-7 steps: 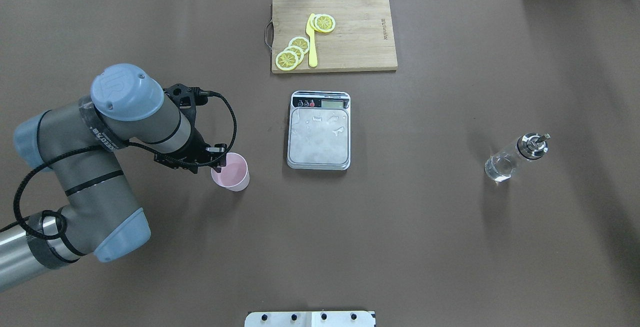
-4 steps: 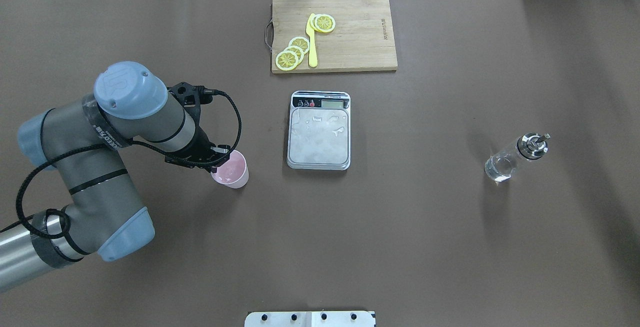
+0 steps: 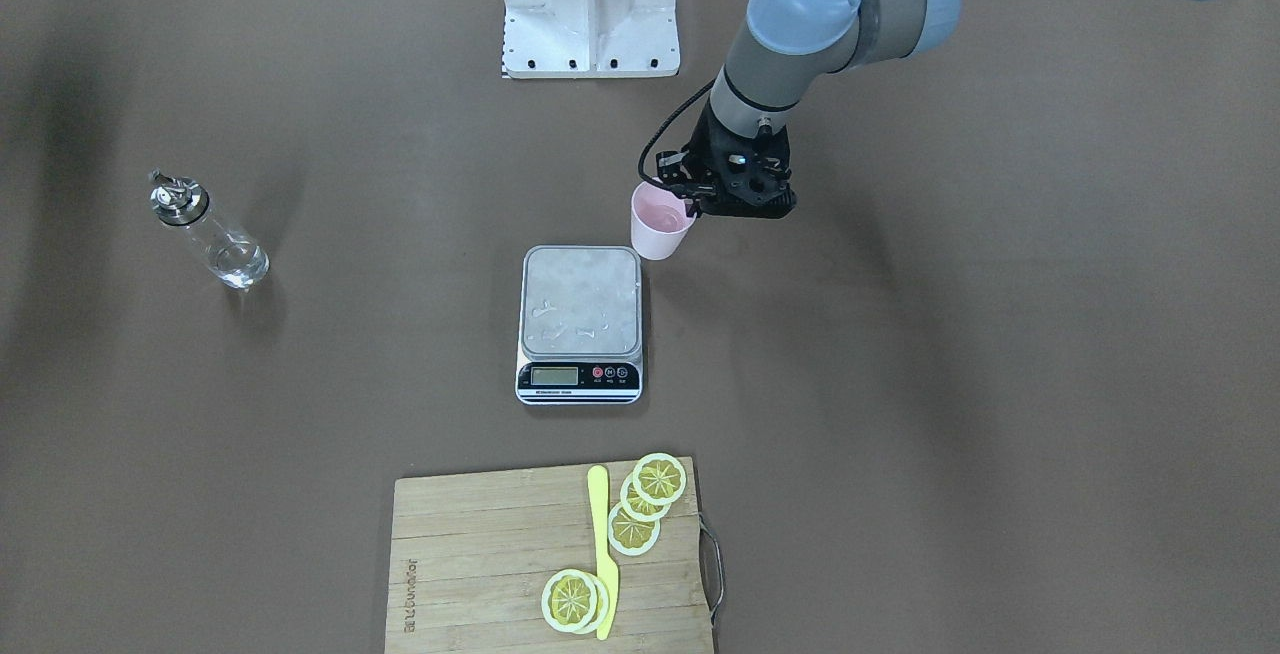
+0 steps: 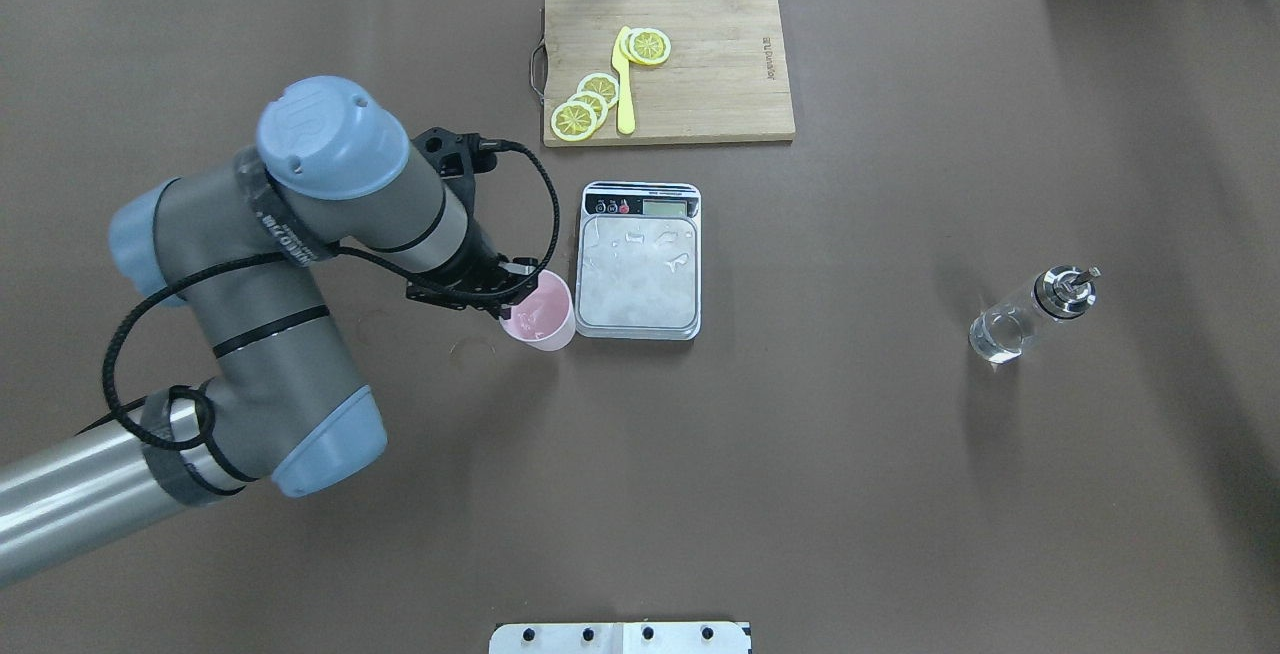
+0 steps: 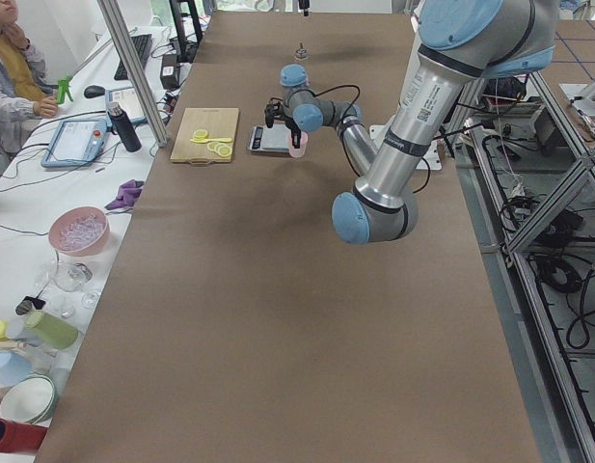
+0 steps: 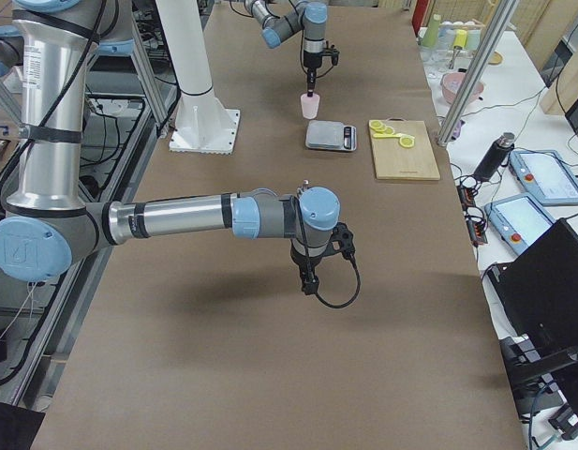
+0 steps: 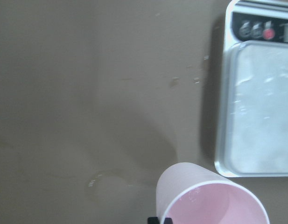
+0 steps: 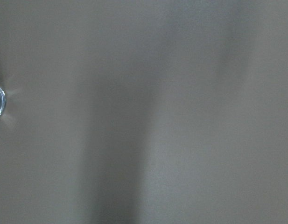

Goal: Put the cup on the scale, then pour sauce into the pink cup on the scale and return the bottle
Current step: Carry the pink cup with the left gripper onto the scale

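Pinching the cup (image 4: 542, 314) by its arm-side rim, the left gripper (image 4: 513, 302) has its fingers clamped narrow there, the cup just beside the scale (image 4: 638, 279).

"UR" embossed on left arm joint cap (image 4: 318, 137); cutting board (image 4: 720, 84) brand stamp and scale (image 4: 638, 274) display illegible.

The left arm (image 4: 290, 264) reached forward with elbow bent and wrist pointing down, the left gripper (image 4: 512, 296) pinching the pink cup (image 4: 543, 314) by its rim. The right arm (image 6: 185, 217) lay stretched out low, right gripper (image 6: 308, 284) pointing down, its fingers too small to judge.
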